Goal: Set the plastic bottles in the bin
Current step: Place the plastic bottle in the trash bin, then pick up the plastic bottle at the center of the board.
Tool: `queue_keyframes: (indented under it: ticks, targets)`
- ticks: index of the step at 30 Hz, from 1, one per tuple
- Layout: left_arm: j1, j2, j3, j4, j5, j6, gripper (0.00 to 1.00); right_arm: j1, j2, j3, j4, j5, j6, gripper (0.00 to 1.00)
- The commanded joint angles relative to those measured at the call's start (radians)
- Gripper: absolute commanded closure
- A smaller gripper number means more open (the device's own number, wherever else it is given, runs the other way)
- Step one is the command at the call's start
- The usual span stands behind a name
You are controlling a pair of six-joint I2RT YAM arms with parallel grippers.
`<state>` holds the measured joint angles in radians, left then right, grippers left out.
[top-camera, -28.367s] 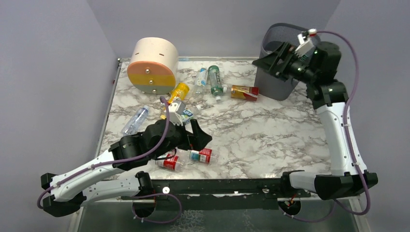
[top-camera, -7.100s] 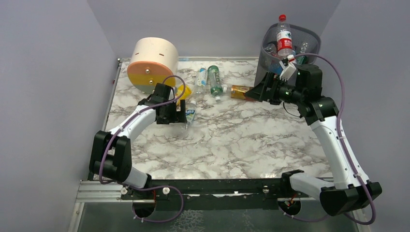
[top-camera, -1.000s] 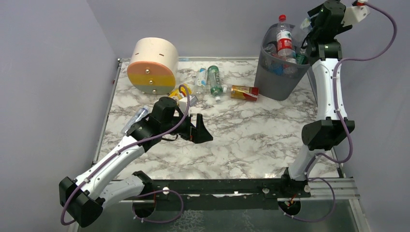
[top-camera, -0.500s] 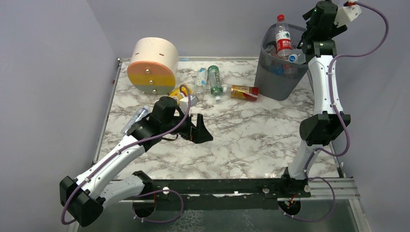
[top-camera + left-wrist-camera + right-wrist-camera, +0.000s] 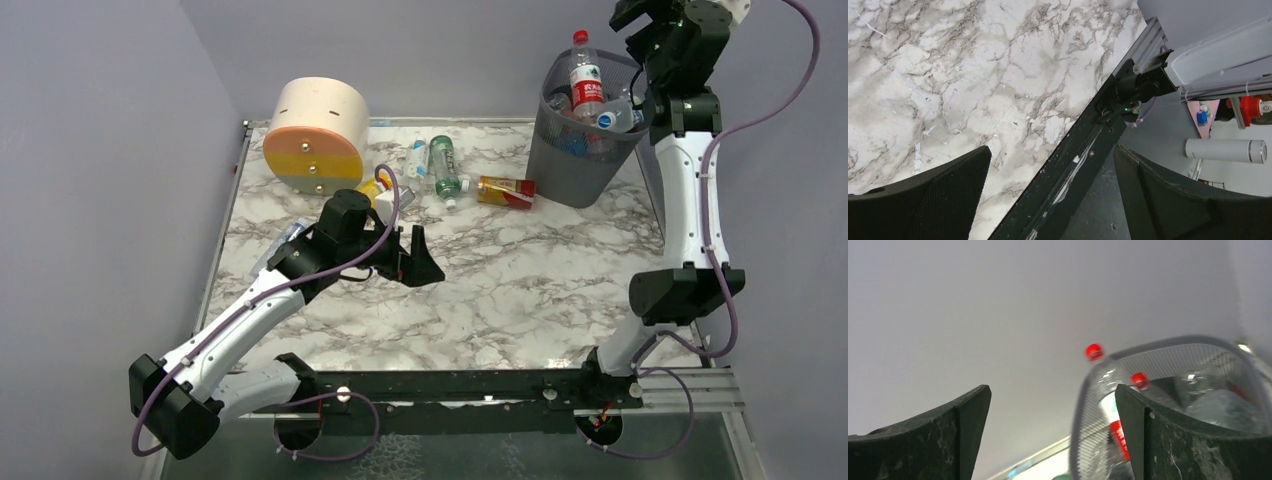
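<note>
Right gripper [image 5: 640, 25] hangs high, just above and beside the bin [image 5: 575, 172], its jaws spread wide with nothing between them. Below it, plastic bottles [image 5: 615, 118] fill the bin, a red-labelled bottle [image 5: 587, 85] standing tallest. Left gripper [image 5: 415, 262] hovers over the marble table [image 5: 530, 290], equally wide and empty. A green bottle [image 5: 443, 165] and an orange bottle [image 5: 505, 190] lie beyond it.
</note>
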<state>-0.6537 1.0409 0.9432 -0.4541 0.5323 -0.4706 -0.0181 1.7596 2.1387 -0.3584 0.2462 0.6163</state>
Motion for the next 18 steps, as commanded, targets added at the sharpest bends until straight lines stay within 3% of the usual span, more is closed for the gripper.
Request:
queue_keyframes:
  ticks: [1, 7, 13, 18]
  targets:
    - [0.008, 0.013, 0.057, 0.004, -0.043, -0.011, 0.01, 0.038, -0.111, -0.05, 0.03, -0.311, -0.001, 0.03]
    - [0.023, 0.006, 0.092, -0.046, -0.156, -0.021, 0.01, 0.221, -0.232, -0.226, 0.0, -0.402, -0.073, 0.03]
    - [0.103, 0.025, 0.105, -0.062, -0.189, -0.029, 0.01, 0.471, -0.328, -0.429, -0.031, -0.378, -0.139, 0.03]
    - [0.19, 0.05, 0.102, -0.063, -0.19, -0.041, 0.01, 0.529, -0.324, -0.479, -0.127, -0.375, -0.246, 0.03]
